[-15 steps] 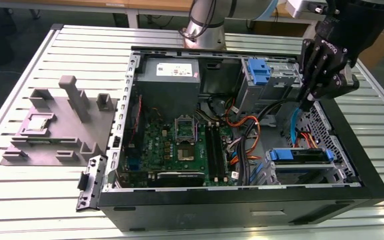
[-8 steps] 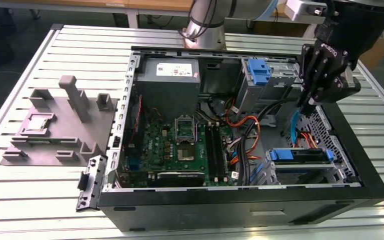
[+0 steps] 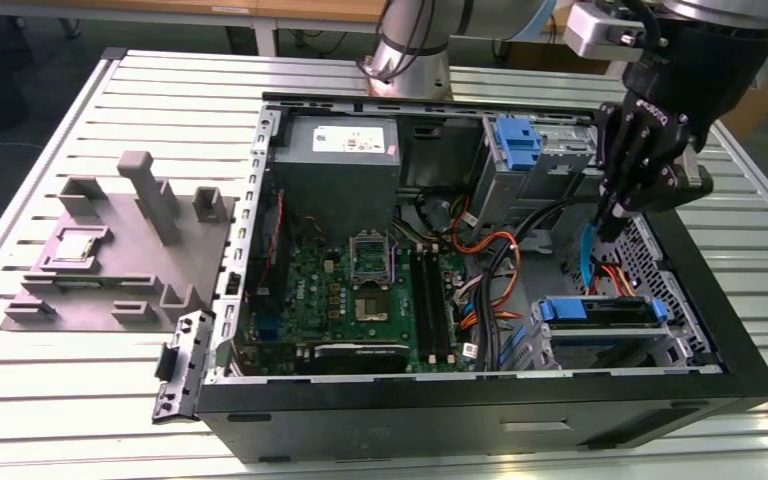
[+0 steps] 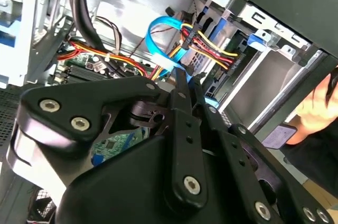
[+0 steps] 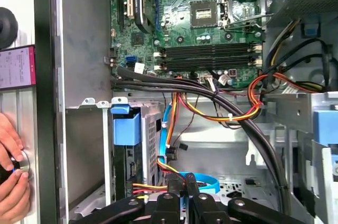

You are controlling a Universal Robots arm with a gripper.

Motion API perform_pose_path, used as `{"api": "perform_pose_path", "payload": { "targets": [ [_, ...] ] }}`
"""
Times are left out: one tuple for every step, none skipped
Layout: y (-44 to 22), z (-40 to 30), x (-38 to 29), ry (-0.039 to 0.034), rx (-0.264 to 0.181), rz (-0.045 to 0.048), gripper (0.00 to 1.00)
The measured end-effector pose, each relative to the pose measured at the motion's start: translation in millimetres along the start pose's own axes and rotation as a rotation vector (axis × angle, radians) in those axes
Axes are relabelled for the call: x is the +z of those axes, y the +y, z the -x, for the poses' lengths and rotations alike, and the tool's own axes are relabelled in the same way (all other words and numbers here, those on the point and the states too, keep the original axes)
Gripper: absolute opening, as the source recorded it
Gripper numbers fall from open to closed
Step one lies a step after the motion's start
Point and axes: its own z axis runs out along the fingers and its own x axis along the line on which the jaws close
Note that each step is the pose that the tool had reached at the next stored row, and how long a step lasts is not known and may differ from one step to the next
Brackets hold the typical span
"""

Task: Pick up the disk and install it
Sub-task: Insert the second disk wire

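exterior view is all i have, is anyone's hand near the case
Observer: Yes. In the first wrist view a person's hand is just outside the case wall.
Operator: ok whats right under the gripper
Observer: In the first wrist view a blue cable loops just beyond the gripper, down inside the case.
Operator: and the disk, is it wired
Observer: In the first wrist view red and yellow wires run up to the end of the disk in its cage. I cannot tell whether they are plugged in.
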Motion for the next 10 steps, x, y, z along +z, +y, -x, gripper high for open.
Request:
{"api": "perform_pose_path", "payload": {
  "targets": [
    [-0.1, 0.2, 0.9, 0.0053, 0.0, -0.0003, 0.16],
    [-0.2, 0.4, 1.8, 0.0106, 0.0, -0.0006, 0.16],
    [-0.3, 0.6, 2.7, 0.0168, 0.0, -0.0009, 0.16],
    [-0.3, 0.8, 3.6, 0.022, 0.0, -0.0012, 0.16],
    [-0.4, 1.0, 4.6, 0.0262, 0.0, -0.0014, 0.16],
    [-0.4, 1.1, 5.5, 0.0305, 0.0, -0.0016, 0.17],
    [-0.5, 1.3, 6.1, 0.0356, 0.0, -0.0019, 0.17],
    [-1.0, 1.4, 6.4, 0.0416, 0.0, -0.0023, 0.17],
    [-1.9, 1.5, 6.8, 0.0475, 0.0, -0.0026, 0.24],
    [-2.6, 1.6, 7.1, 0.0542, 0.001, -0.0029, 0.24]
  ]
}}
